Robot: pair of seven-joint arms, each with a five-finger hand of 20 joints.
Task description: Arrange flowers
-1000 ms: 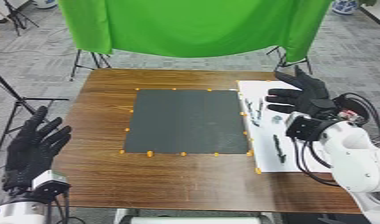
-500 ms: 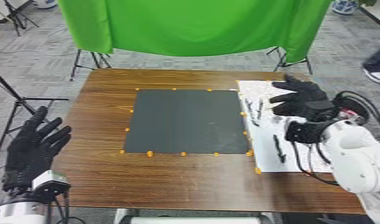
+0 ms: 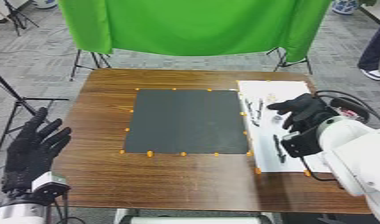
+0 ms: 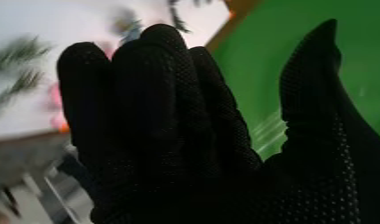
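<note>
In the head view, the right hand (image 3: 302, 112) was held over the white sheet (image 3: 295, 165), its fingertips directed toward the dark mat (image 3: 186, 122). Two thin sprigs (image 3: 255, 112) were laid out just left of those fingertips, and a dark sprig (image 3: 280, 149) lay nearer the robot than the fingers. A small pale object (image 3: 277, 119), too small to be identified, was seen just beside them. The left hand (image 3: 28, 152) was held at the left edge of the wooden table (image 3: 98, 175), its fingers straight and spread, pointed forward.

In the right wrist view, the fingers of the right hand (image 4: 160, 115) were bent and narrowly spaced, with the thumb held wide of them. Green sprigs (image 4: 25, 82) and blurred pink patches (image 4: 55, 95) were seen past the fingers, on the side away from the thumb; green cloth (image 4: 249, 65) was visible between fingers and thumb.
</note>
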